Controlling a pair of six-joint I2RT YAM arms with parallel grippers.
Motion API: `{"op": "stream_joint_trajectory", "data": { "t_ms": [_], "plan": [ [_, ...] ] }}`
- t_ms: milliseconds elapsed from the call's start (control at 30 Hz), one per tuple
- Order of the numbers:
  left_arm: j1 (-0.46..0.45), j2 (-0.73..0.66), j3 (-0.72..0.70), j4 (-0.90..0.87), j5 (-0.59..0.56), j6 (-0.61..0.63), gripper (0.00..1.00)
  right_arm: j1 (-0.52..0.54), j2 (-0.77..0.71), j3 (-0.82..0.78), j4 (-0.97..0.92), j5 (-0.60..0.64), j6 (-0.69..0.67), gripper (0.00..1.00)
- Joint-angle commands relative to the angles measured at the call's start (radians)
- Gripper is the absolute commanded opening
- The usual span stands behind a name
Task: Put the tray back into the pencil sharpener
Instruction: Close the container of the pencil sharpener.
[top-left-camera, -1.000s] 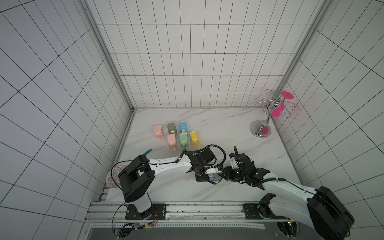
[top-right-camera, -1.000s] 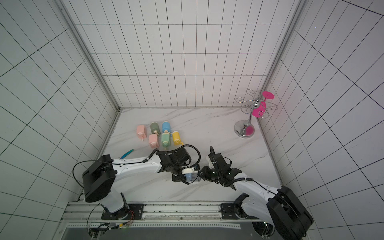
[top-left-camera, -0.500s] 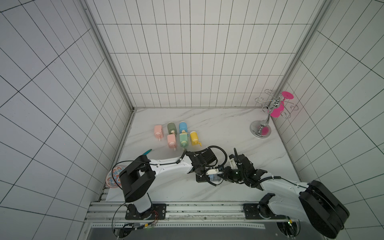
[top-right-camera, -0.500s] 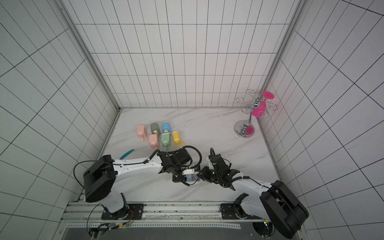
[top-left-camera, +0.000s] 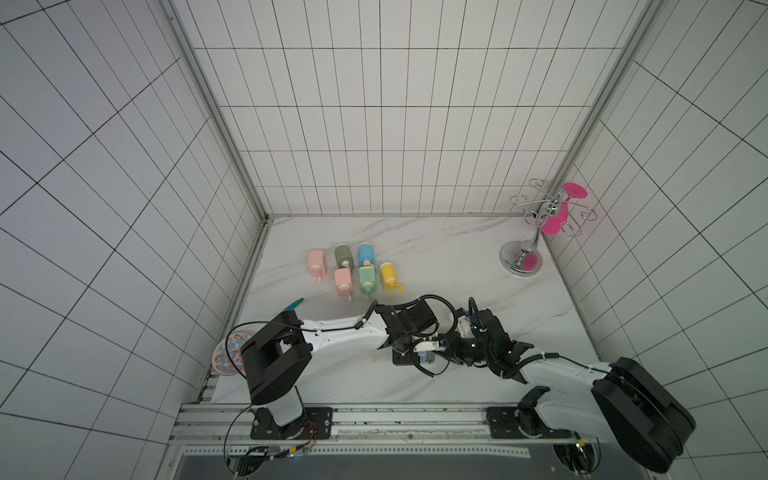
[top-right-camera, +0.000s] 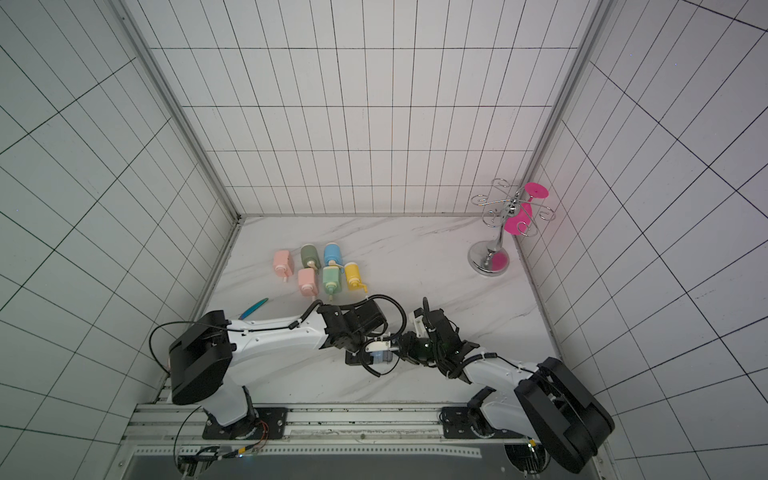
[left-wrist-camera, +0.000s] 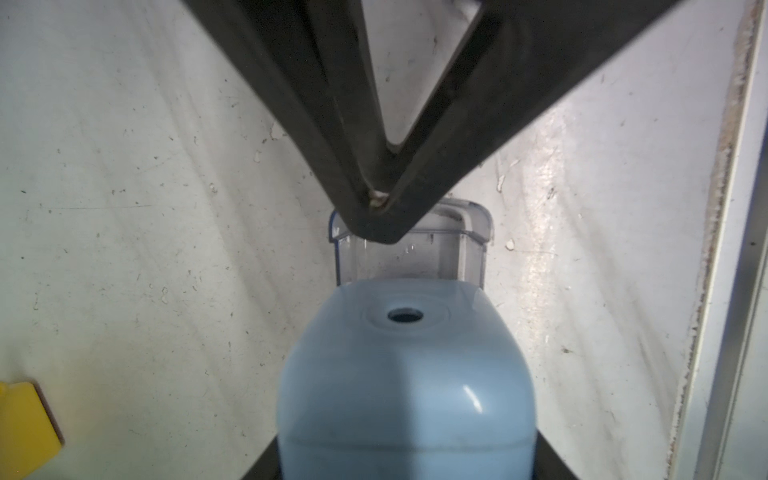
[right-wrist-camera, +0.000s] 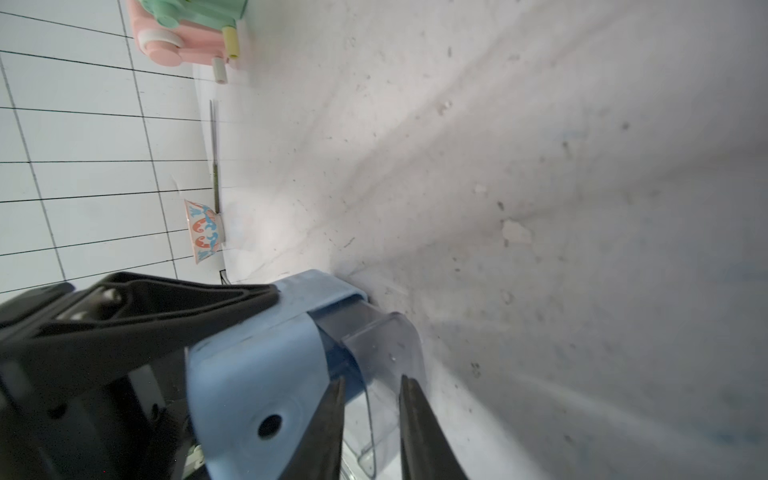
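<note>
The light blue plastic pencil sharpener (left-wrist-camera: 405, 374) is sitting near the middle of the front edge of the white marble tabletop (top-left-camera: 457, 266), and the left claw (top-left-camera: 415, 356) is clamping its body. The clear plastic tray (left-wrist-camera: 471, 249) is resting partly inside its slot, with its outer end sticking out toward the right arm's side. The right claw (right-wrist-camera: 372, 386) is open at that protruding end. The tray's long axis is lining up with the slot. The coming push is probably heading straight toward the left claw, with the right arm doing the driving.
</note>
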Motion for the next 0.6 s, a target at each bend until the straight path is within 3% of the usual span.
{"op": "stream_joint_trajectory", "data": {
  "t_ms": [0,300,467,567],
  "plan": [
    [-0.013,0.045,0.004,0.042,-0.040,0.031,0.04,0.002,0.013,-0.024,0.090,-0.044,0.038,0.26],
    [0.004,0.027,-0.010,0.087,0.007,0.006,0.02,-0.039,-0.060,-0.052,0.062,-0.027,0.050,0.26],
    [0.011,0.022,-0.026,0.085,0.006,0.003,0.02,-0.087,-0.279,-0.020,-0.304,0.122,-0.051,0.22],
    [0.011,0.024,-0.028,0.093,0.009,-0.001,0.02,-0.092,-0.300,0.007,-0.413,0.153,-0.099,0.15]
  ]
}}
